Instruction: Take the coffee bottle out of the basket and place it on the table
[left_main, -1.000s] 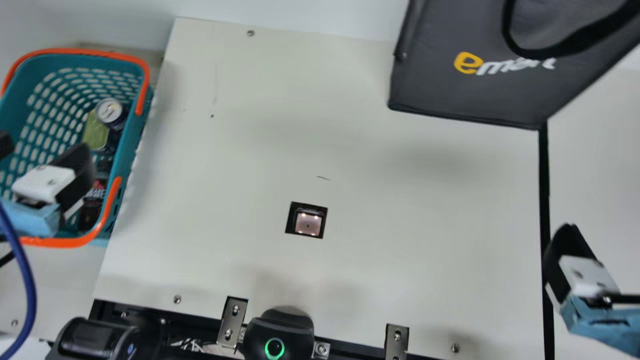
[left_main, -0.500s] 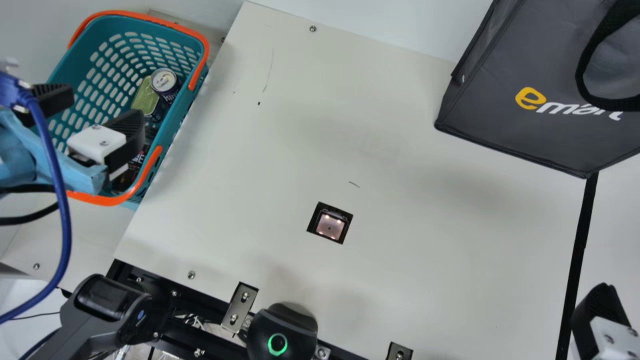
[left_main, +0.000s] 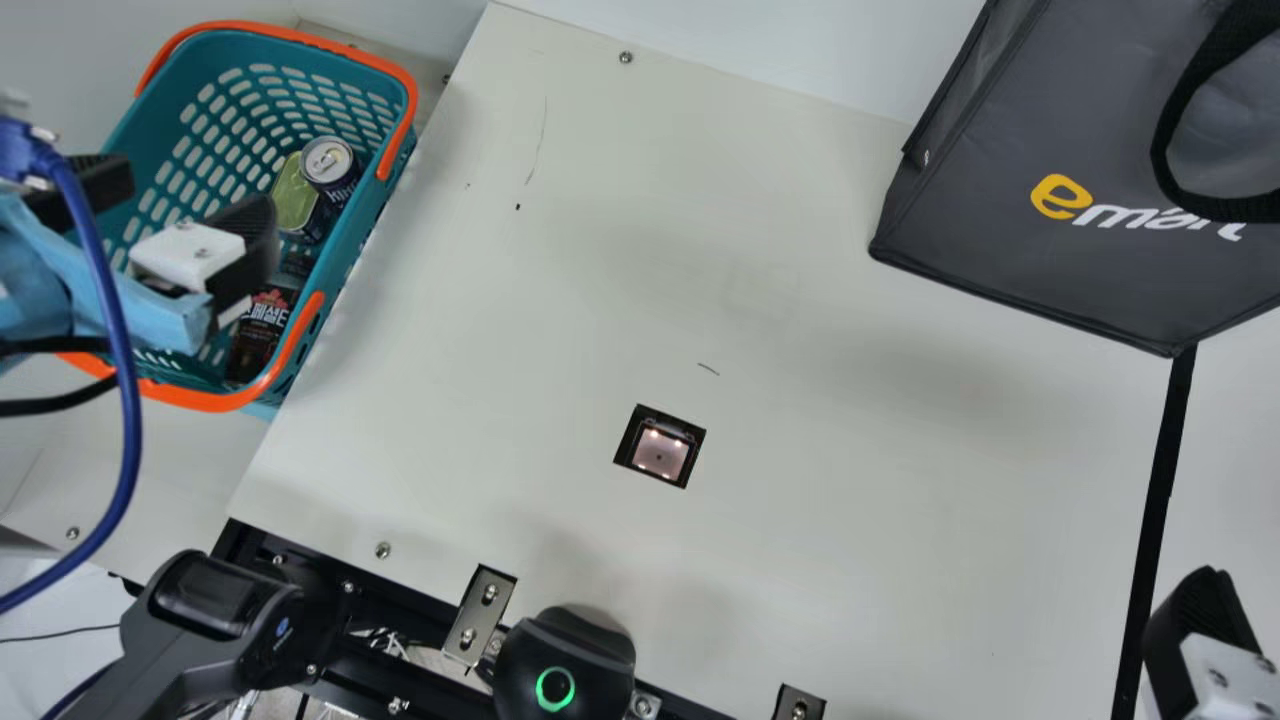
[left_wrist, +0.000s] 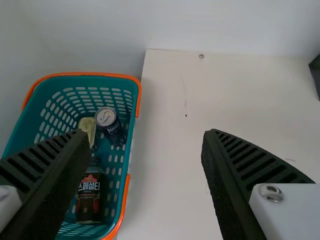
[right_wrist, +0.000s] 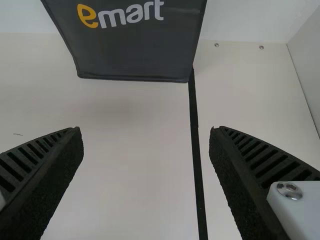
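Our left hand (left_main: 198, 192), upper left, and right hand (left_main: 1200, 625), lower right, gape wide, empty; a white wall (left_main: 760, 40) backs our cream worktop (left_main: 820, 520) (faintly marked).

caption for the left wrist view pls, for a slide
Open left gripper near a teal basket holding a dark bottle and a can

The left pincer (left_main: 198, 192) has black ribbed fingers (left_wrist: 255, 165), a white block (left_main: 190, 253) with silver screws (left_wrist: 270, 192) and a pale-blue mount (left_main: 165, 315), near thick blue (left_main: 131, 430) and black cables (left_main: 60, 403). The right pincer (left_main: 1200, 620) pairs the same black ribbing with screwed-on white.
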